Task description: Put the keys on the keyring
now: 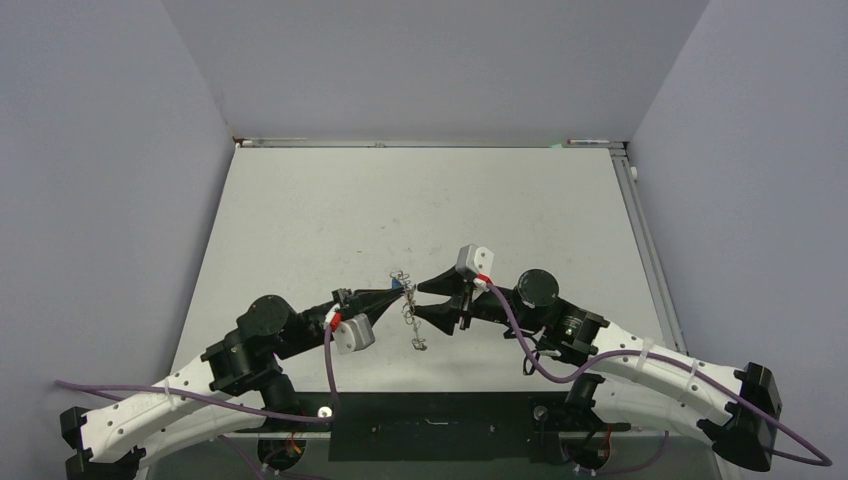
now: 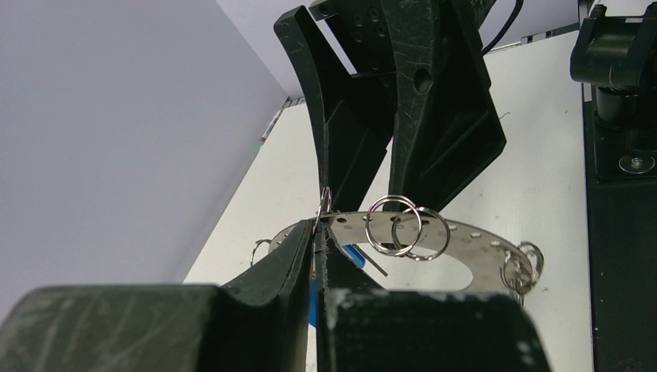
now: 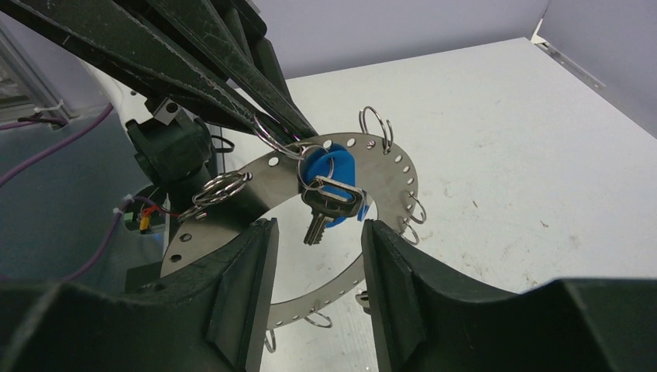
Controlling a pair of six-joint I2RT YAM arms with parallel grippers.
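The keyring (image 1: 411, 318) is a flat grey metal band with holes along it (image 2: 472, 240) and several small split rings hooked in. My left gripper (image 1: 395, 292) is shut on its upper edge (image 2: 316, 225) and holds it above the table. A silver key with a blue tag (image 3: 325, 182) hangs from a small ring on the band, right beside the left fingertips (image 3: 298, 136). My right gripper (image 1: 428, 300) is open; its jaws (image 3: 316, 229) stand on either side of the hanging key without touching it. Its fingers (image 2: 434, 116) fill the top of the left wrist view.
Small split rings (image 2: 407, 229) hang loose along the band. A small metal piece dangles at the band's lower end (image 1: 418, 345). A black base plate (image 1: 430, 425) and purple cables (image 1: 330, 370) lie at the near edge. Grey walls enclose the white table (image 1: 420, 200).
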